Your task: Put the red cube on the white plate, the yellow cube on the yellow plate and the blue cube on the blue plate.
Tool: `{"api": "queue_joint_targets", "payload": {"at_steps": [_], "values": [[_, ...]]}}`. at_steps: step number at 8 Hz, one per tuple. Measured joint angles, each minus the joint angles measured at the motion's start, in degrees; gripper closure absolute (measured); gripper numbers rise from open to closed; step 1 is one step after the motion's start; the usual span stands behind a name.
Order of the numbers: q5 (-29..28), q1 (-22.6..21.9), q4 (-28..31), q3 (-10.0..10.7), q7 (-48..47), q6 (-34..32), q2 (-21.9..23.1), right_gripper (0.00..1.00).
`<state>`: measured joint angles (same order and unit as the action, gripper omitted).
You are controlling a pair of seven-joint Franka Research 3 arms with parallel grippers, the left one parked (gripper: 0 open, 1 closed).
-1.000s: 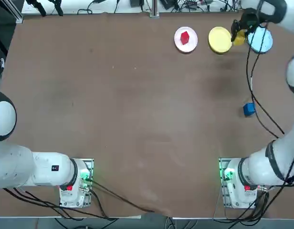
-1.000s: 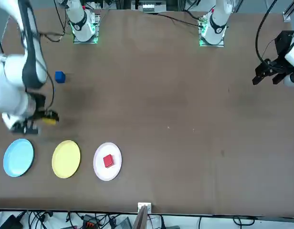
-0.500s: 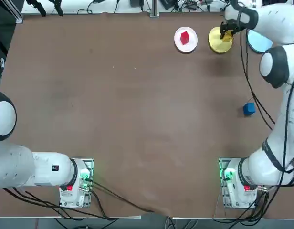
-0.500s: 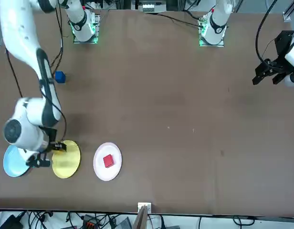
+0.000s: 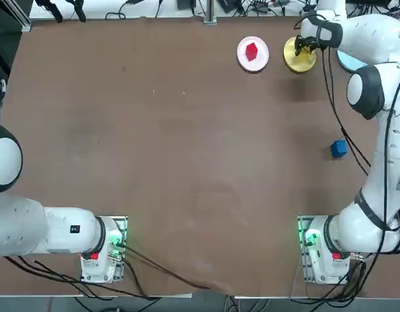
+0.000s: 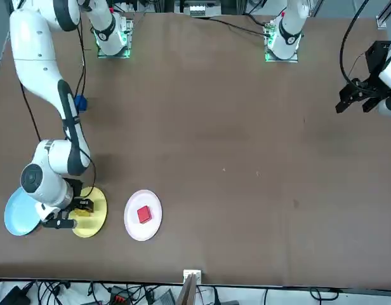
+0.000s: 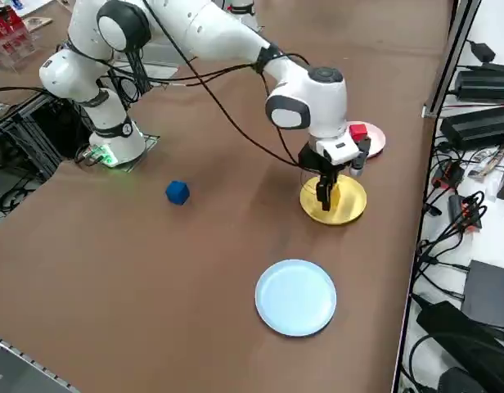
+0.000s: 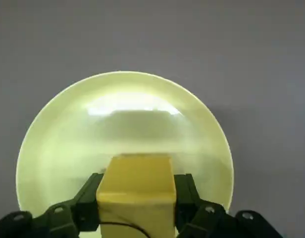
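Right claw [image 8: 137, 203] gripping yellow cube [image 8: 136, 188], brown tabletop [image 5: 180, 162], cables [image 7: 461, 221] beyond

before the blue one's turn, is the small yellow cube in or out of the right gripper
In: the right gripper's two fingers press the yellow cube from both sides.

A robotics lab, with mounted robot arms [image 5: 385, 143] and trailing cables [image 5: 336, 296].

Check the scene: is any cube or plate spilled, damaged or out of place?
Nothing stands out. The red cube sits on the white plate, the yellow cube is in the hand at the yellow plate, and the blue cube awaits its turn off the blue plate.
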<state>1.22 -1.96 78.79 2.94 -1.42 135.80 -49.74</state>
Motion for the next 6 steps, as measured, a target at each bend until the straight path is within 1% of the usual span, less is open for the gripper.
{"api": "queue_joint_targets", "payload": {"at_steps": [2, 4, 5, 6], "values": [[0.0, -0.4, -0.4, 0.0, -0.2, 2.2, -0.2, 0.0], [-0.4, -0.4, -1.5, 0.0, -0.2, 2.3, 0.0, 0.0], [-0.9, -0.4, -2.4, -0.1, -0.1, 1.1, 0.9, 0.0], [-1.1, -0.4, -3.2, -0.1, -0.1, -2.9, 3.3, 0.0]]}}
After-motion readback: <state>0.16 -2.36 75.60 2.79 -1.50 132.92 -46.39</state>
